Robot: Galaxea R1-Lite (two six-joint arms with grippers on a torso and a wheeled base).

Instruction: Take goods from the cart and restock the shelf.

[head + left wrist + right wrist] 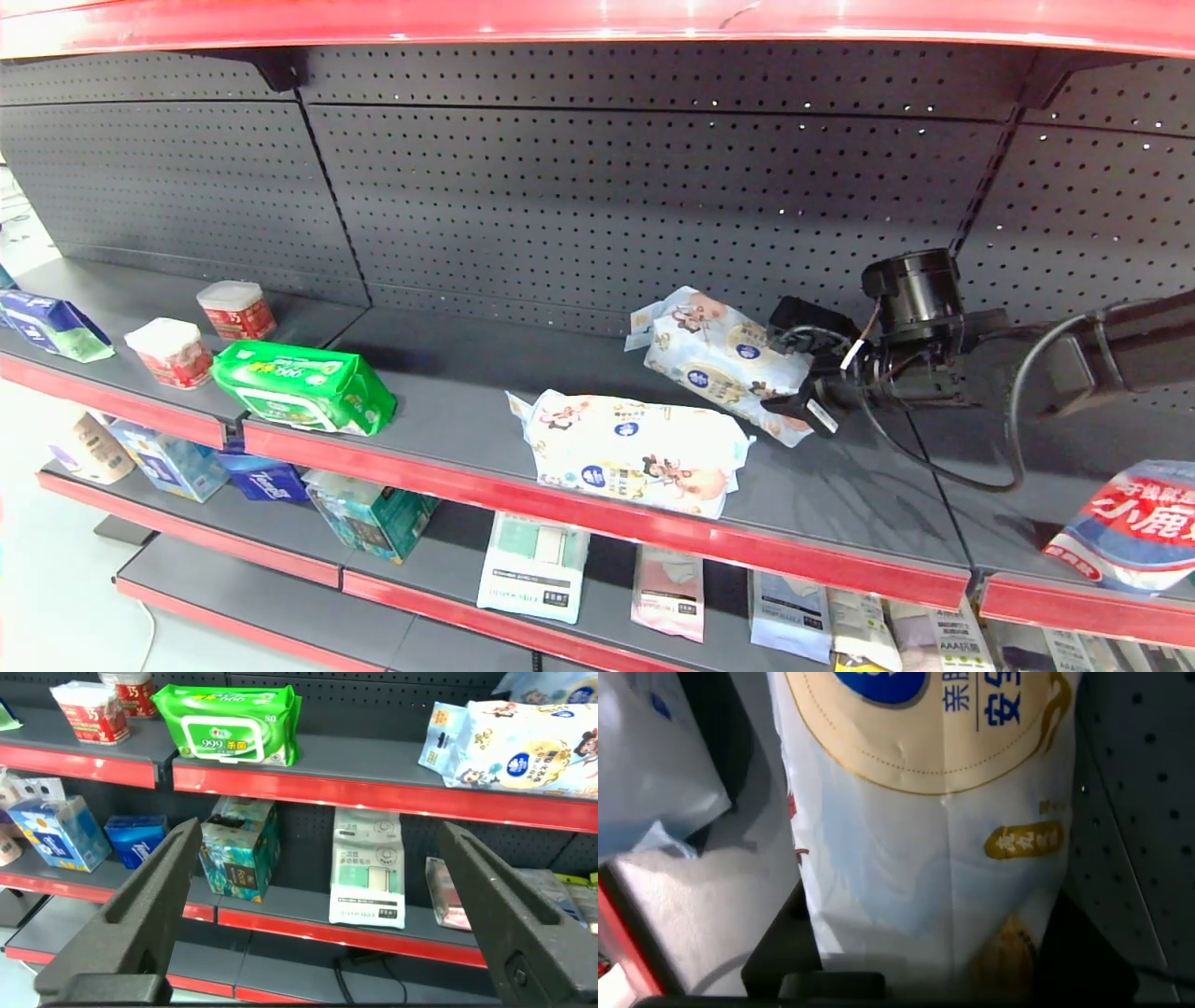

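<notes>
My right arm [1102, 350] stretches level from the right side. Right gripper [795, 378]: jaws clamped on the end of a wipes pack [724, 359]. Left gripper [318, 831]: jaws spread wide, holding nothing.

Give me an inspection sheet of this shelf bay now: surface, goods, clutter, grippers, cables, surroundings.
Surface: dark shelf with a red front edge, partly stocked.
Job's things: rear pack on the shelf, held by the right gripper; front pack lying near the edge.
Clutter: green pack, two tubs, blue-red bag.
Grippers: right gripper closed on the rear pack; left gripper open, empty.
Cables: black cable looping below the right wrist.
Surroundings: pegboard behind; stocked lower shelves.
</notes>
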